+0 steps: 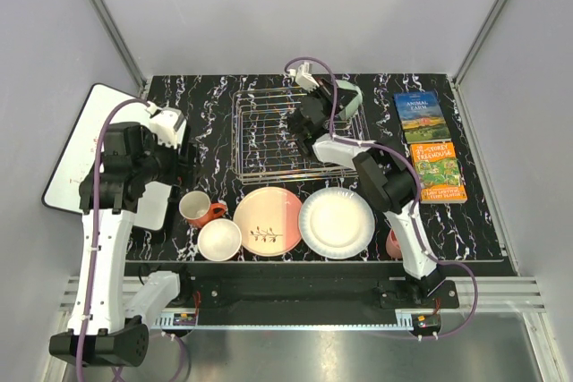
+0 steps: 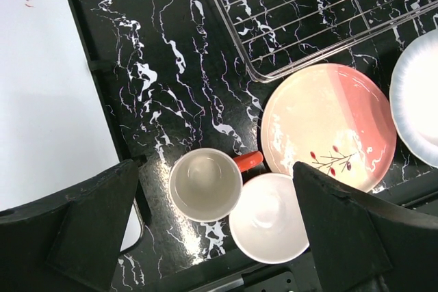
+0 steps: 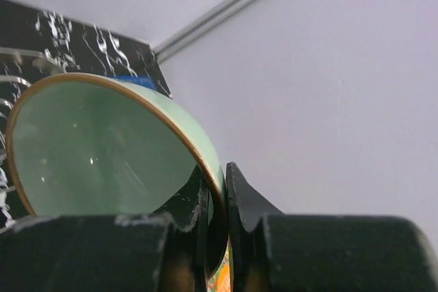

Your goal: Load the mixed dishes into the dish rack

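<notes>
Right gripper (image 3: 217, 184): fingers pinched tight on the rim of the mint-green bowl (image 3: 96, 148), one finger inside the rim and one outside. The bowl was held tipped on edge at the far right end of the dish rack (image 1: 269, 136); whether it touched the wires could not be told.

Left gripper (image 2: 215, 169): jaws spread wide and holding nothing, hanging above the left middle of the tabletop, beyond the orange-red mug (image 2: 205, 184).

Dish rack: silver wire, at the middle of the table toward the far edge.

Row along the near edge, left to right:
- orange-red mug, upright, handle toward the right
- bowl with white inside (image 2: 268, 218), just beside the mug
- pink-and-cream plate with twig drawing (image 2: 328, 124), lying flat just in front of the rack
- white plate (image 1: 336, 221), flat
- pink cup (image 1: 392, 243), partly hidden behind the right arm

Two colourful books (image 1: 421, 115) lay flat by the right edge. A white board (image 1: 85, 145) lay at the left edge.
</notes>
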### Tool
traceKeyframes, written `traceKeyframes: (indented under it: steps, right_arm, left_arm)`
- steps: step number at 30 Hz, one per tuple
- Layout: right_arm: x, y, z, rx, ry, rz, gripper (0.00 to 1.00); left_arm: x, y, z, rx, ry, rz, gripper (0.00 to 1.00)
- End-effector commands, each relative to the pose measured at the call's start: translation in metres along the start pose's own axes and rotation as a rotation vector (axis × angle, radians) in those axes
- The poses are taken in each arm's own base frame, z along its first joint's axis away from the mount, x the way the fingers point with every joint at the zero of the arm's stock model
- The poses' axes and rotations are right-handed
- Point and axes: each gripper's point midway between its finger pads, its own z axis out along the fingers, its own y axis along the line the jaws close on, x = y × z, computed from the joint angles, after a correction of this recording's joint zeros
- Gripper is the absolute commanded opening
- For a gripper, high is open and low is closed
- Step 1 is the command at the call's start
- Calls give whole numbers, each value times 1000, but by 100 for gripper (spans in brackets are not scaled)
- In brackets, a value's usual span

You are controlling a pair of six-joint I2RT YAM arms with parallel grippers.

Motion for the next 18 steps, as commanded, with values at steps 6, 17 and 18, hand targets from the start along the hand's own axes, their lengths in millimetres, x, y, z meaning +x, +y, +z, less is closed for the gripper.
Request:
traceKeyframes:
  steps: [6, 17, 18]
  right_arm:
    - [3, -28, -13, 46, 48, 234, 0]
    - [13, 12, -13, 41, 73, 198, 0]
    - [13, 14, -13, 41, 80, 190, 0]
  left_arm:
    - [-6, 6, -5, -42, -58, 38, 99]
    - [-11, 8, -9, -61, -75, 45, 99]
    - [-10, 9, -9, -65, -73, 44, 99]
